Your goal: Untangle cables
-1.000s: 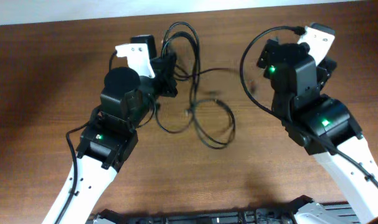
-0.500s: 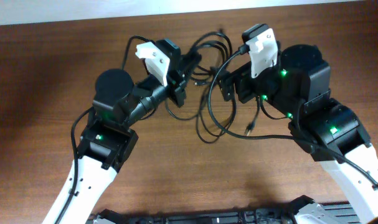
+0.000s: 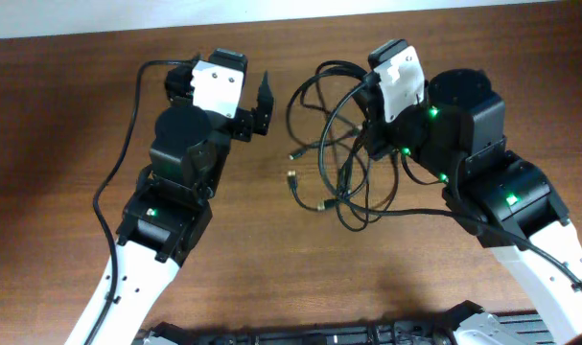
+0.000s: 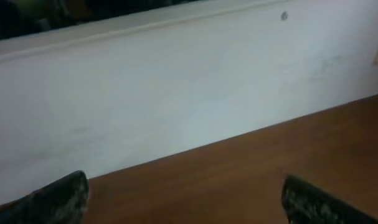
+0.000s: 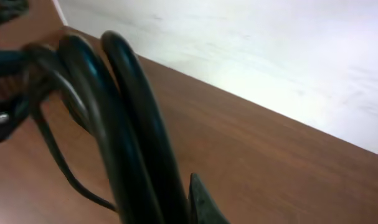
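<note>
The cables form a loose black tangle of loops hanging above the brown table, right of centre in the overhead view. Small plugs hang at the tangle's left side. My right gripper is shut on the upper right part of the bundle. In the right wrist view, thick black cables run close past the camera, pressed against one dark fingertip. My left gripper stands open to the left of the tangle, apart from it. Its two fingertips are spread wide over bare table, with nothing between them.
A black wire from the left arm curves along that arm's left side. A white wall borders the table's far edge. A dark rail lies along the near edge.
My left gripper has opened, let go of the cables and drawn back to the left. My right gripper has shut on the bundle, and the tangle now hangs toward the right arm.
</note>
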Robot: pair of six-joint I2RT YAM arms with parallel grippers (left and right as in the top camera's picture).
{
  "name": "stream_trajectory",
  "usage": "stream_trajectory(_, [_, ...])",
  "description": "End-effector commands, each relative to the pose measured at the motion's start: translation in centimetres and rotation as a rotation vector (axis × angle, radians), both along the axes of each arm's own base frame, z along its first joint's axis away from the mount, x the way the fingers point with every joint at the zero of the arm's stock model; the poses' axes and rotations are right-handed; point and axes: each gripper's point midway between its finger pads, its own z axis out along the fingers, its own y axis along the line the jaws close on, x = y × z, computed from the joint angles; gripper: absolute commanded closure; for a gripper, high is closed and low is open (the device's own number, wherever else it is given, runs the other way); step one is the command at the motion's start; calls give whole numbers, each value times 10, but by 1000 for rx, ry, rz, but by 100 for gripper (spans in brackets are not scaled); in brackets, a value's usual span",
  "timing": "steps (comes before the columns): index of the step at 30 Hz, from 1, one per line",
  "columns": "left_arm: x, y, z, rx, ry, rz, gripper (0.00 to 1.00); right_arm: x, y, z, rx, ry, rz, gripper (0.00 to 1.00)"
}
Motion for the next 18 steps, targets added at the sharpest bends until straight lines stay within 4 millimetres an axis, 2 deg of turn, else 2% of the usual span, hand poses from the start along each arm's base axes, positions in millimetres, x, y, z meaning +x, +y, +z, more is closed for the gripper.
stream_trajectory(1, [-3, 8, 1, 46, 5, 28, 1, 11, -36, 12, -57, -59, -201, 72])
stream_trajectory(2, [-4, 9, -3, 53, 19, 28, 1, 12, -44, 10, -67, -54, -247, 53])
stream_trajectory(3, [-5, 9, -9, 64, 41, 27, 1, 12, -51, 6, -62, -35, -296, 41])
stream_trajectory(4, [-6, 10, -15, 76, 65, 26, 1, 10, -55, -4, -86, 2, -309, 35])
stream_trajectory(6, [-11, 12, -33, 110, 135, 25, 1, -4, -61, -42, -104, 176, -346, 18])
stream_trajectory(7, [-13, 13, -41, 110, 167, 28, 1, -8, -62, -53, -99, 231, -365, 9])
stream_trajectory(9, [-14, 14, -44, 56, 195, 44, 1, -9, -54, -68, -96, 295, -335, 4])
stream_trajectory(11, [-14, 14, -45, 29, 202, 53, 1, -2, -47, -84, -104, 343, -326, 3])
stream_trajectory(12, [-13, 19, -46, -1, 212, 72, 1, 2, -45, -95, -119, 373, -329, 3])
stream_trajectory(13, [-10, 33, -50, -49, 239, 121, 1, 8, -42, -104, -115, 398, -344, 3])
stream_trajectory(14, [-8, 46, -56, -66, 269, 128, 1, 17, -38, -110, -104, 403, -352, 2])
stream_trajectory(16, [-6, 57, -60, -124, 303, 134, 1, 37, -29, -110, -76, 360, -349, 2])
stream_trajectory(17, [-4, 67, -63, -151, 320, 145, 1, 50, -23, -110, -56, 332, -346, 2])
stream_trajectory(18, [-4, 74, -66, -149, 330, 163, 1, 68, -14, -119, -37, 320, -336, 1])
